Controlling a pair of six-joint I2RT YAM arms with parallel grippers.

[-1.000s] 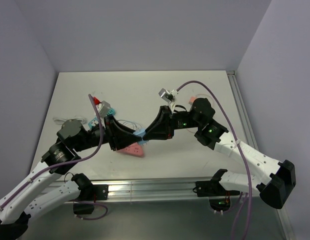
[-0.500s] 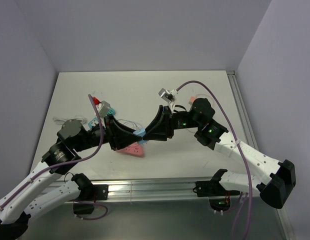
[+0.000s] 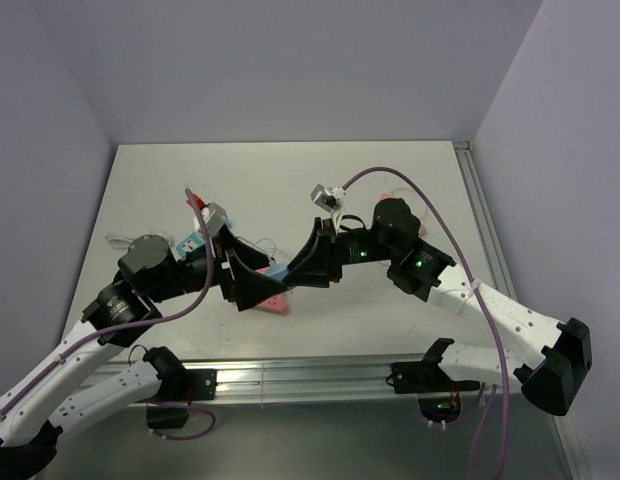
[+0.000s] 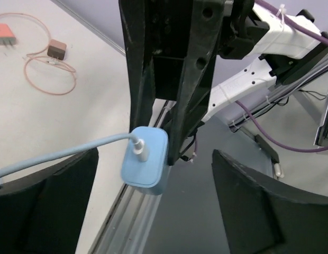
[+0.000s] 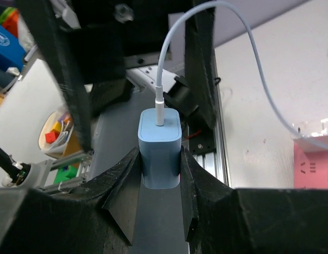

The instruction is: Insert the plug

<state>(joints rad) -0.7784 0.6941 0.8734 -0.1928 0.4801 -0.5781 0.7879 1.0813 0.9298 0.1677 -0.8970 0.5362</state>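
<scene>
The right gripper (image 5: 160, 177) was clamped on the 2 flat sides of the blue plug (image 5: 160, 138), a small, rounded block of smooth plastic held in the air near the pink power strip (image 5: 312, 160), with its prongs hidden. I judged it light and rigid but slippery, so those flat sides were the place to hold it, not the soft, pale cable (image 5: 247, 46) looping from its back toward the strip. High above the table, the left gripper (image 3: 256, 285) stood with its fingers wide apart, holding nothing.
</scene>
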